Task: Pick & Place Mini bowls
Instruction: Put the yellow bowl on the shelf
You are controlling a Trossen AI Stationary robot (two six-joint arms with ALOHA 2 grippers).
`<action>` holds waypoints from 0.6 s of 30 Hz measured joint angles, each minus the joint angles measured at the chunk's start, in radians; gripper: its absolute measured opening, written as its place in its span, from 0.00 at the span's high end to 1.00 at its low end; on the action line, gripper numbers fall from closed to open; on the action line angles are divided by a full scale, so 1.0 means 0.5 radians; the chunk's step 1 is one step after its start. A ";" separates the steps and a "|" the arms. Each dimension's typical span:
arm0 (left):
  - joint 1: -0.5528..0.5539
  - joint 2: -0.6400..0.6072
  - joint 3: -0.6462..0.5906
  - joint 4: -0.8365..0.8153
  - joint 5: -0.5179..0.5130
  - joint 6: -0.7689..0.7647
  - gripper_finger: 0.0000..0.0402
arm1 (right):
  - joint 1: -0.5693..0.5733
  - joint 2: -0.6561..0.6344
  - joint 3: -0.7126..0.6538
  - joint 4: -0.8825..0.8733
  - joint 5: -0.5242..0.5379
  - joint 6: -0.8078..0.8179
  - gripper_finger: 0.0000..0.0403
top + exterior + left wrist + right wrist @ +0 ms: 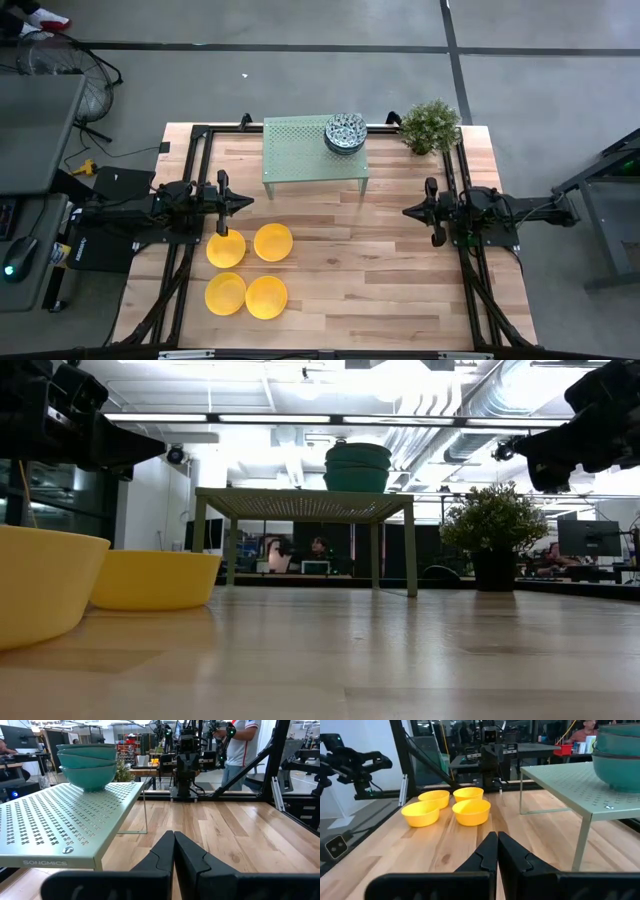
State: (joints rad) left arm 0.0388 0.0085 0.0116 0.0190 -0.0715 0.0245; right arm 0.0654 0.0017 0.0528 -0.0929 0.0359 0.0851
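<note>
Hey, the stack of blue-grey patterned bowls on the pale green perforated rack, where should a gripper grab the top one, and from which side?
Probably its rim, from above. The top patterned bowl sits nested upright in the stack on the pale green perforated rack, so only its rim stands free. One finger inside, one outside. The shut right gripper waits nearer that corner than the left gripper.

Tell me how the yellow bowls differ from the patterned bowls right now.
The yellow bowls sit singly on the table; the patterned bowls are stacked on the green rack. The yellow bowls are plain, near the left gripper; the patterned ones are blue-grey and white. Both are small and round.
</note>
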 joint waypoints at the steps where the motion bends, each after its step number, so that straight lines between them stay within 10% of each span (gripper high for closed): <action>1: 0.000 0.000 0.000 0.000 0.000 0.000 0.98 | 0.000 0.000 0.000 0.000 0.000 -0.005 1.00; 18: 0.000 0.000 0.000 0.000 0.000 0.000 0.98 | -0.006 0.047 -0.088 0.237 0.037 -0.164 1.00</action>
State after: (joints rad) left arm 0.0387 0.0086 0.0116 0.0189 -0.0715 0.0246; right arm 0.0626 0.0251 0.0090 0.0254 0.0546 0.0030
